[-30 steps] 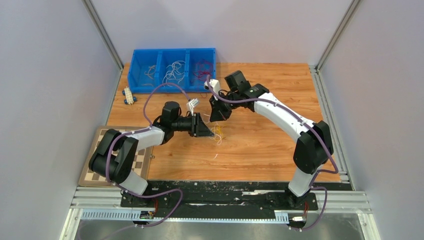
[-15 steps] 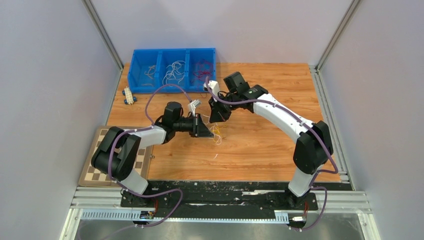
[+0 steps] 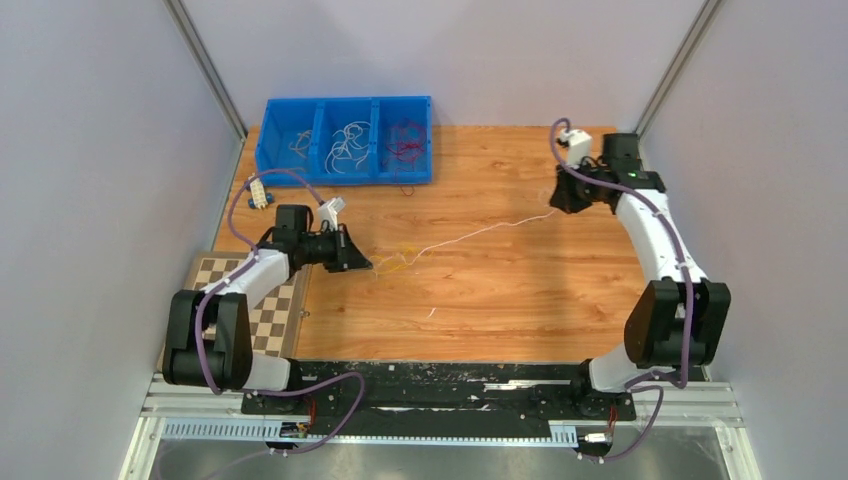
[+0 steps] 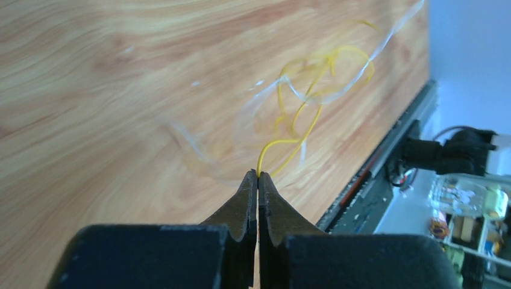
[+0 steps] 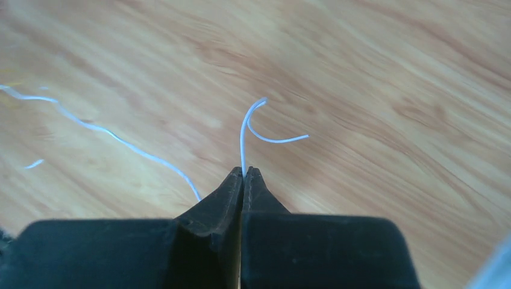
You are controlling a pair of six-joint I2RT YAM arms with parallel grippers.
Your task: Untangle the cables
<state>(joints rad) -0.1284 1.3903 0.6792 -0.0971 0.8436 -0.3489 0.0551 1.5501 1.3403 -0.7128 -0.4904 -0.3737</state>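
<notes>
top view: the left tool (image 3: 366, 263) sits mid-left and the right tool (image 3: 553, 203) upper right. the white cable (image 3: 470, 234) is strung between them over the surface (image 3: 520, 290), likely to draw it out of the yellow cable (image 3: 395, 266) knot. half a second ago both tools crowded the frame's centre.
left wrist: the tool is pinched tight on the yellow cable.
right wrist: the tool is clamped on the white cable's end.
</notes>
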